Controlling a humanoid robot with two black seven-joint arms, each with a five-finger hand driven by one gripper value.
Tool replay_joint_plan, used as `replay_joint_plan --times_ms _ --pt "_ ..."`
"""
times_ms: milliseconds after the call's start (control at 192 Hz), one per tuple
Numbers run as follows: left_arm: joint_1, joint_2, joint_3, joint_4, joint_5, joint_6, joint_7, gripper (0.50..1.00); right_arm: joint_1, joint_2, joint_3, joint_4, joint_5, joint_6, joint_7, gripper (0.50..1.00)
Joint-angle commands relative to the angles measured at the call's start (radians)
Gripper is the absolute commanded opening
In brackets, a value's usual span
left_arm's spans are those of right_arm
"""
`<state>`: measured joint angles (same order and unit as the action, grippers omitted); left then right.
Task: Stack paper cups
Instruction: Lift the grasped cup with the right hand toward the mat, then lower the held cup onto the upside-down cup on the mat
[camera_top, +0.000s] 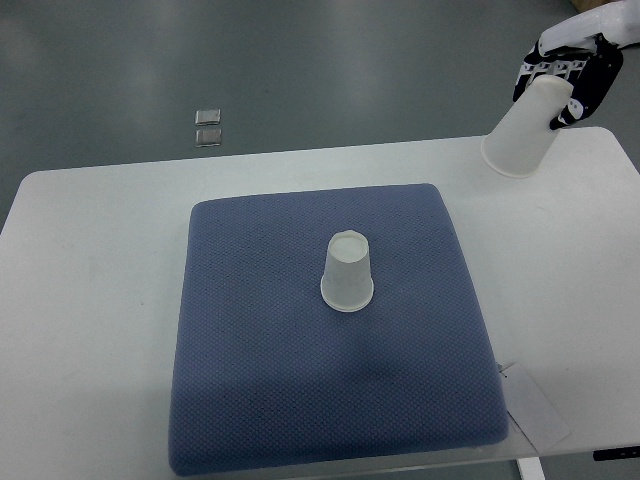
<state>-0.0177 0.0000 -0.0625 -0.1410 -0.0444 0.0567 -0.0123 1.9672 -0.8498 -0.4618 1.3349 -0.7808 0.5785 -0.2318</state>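
One translucent white paper cup (348, 272) stood upside down, rim down, near the centre of the blue textured mat (260, 380) on the white table (90, 300). In the upper right of the frame, the right hand (567, 70) gripped a second white paper cup (522, 135) by its base, tilted, its open mouth facing down-left above the table's far edge.

A white tabletop (90, 300) with rounded corners carries a square blue cushion (300, 400) with a fine dotted weave, lying near its middle. A white paper tag (535, 405) sticks out from the cushion's near right corner. Beyond the far edge, two small clear squares (208, 126) lie on the grey floor (350, 60).
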Motion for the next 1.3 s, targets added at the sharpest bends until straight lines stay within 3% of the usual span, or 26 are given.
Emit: replay_joint_plan --times_ms 0,130,656,1297 --pt "-0.001 0.0 0.0 0.0 0.0 0.0 0.0 1.0 0.025 0.025 -0.001 0.003 0.002 0.003 -0.001 0.686" --pt "-0.001 0.0 0.0 0.0 0.0 0.0 0.0 1.0 0.055 0.069 -0.008 0.003 0.006 0.006 -0.001 0.688" --pt "-0.001 0.0 0.0 0.0 0.0 0.0 0.0 1.0 0.154 0.406 -0.055 -0.016 0.064 0.003 -0.001 0.69" --pt "-0.001 0.0 0.0 0.001 0.001 0.0 0.0 1.0 0.17 0.511 -0.043 -0.013 0.202 0.009 -0.001 0.695"
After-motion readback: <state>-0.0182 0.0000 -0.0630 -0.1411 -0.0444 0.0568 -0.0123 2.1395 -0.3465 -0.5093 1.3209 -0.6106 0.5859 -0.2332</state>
